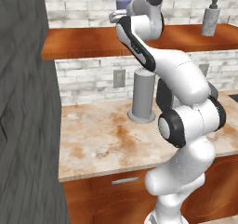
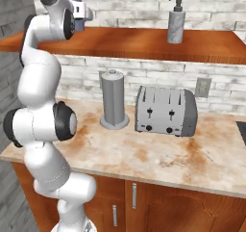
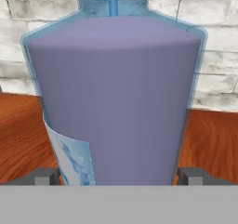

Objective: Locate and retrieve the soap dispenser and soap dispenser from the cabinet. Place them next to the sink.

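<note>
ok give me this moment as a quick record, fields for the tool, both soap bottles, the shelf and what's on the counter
tool: open, one finger on either side of the blue-purple bottle, not yet closed on it
blue-purple bottle: upright on the shelf, brick wall behind
grey bottle: upright further along the shelf, apart from the tool
shelf: reddish-brown wood, above the counter
counter: grey cylinder beside the toaster

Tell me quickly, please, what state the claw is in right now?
Claw: open, its fingertips on either side of the blue-purple soap dispenser on the wooden shelf, not yet closed on it.
</note>
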Available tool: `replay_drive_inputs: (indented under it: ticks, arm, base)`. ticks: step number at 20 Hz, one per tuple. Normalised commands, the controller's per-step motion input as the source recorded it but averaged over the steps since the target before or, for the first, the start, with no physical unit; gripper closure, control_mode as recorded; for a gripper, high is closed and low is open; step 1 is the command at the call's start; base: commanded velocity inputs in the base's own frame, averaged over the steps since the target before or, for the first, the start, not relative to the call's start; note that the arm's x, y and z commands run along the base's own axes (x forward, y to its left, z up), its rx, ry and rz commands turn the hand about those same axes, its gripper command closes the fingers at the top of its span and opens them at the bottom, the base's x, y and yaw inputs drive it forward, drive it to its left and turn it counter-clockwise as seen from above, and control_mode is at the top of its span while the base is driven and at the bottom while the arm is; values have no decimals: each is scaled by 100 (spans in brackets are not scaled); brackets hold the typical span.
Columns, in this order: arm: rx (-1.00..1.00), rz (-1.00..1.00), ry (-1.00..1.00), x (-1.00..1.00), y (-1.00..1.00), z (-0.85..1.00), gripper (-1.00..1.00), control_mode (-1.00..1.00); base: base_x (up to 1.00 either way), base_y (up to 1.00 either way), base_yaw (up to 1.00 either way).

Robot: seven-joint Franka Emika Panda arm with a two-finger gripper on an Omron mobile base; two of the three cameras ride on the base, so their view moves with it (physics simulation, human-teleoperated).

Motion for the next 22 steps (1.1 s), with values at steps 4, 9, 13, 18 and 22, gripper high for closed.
replay_drive_inputs:
  ticks: [4,9,13,18,22]
  arm:
    - [0,-1,-2,-100,-27,0,100,-100]
    - [-2,-2,-2,-100,-36,-3,100,-100]
    - [-4,-7,3,-84,-48,-1,100,-100]
    - [-2,-15,7,-63,-38,0,100,-100]
    - [-6,-22,3,-43,-32,-10,100,-100]
  base:
    - [0,0,0]
    - [0,0,0]
    - [0,0,0]
    - [0,0,0]
    - [0,0,0]
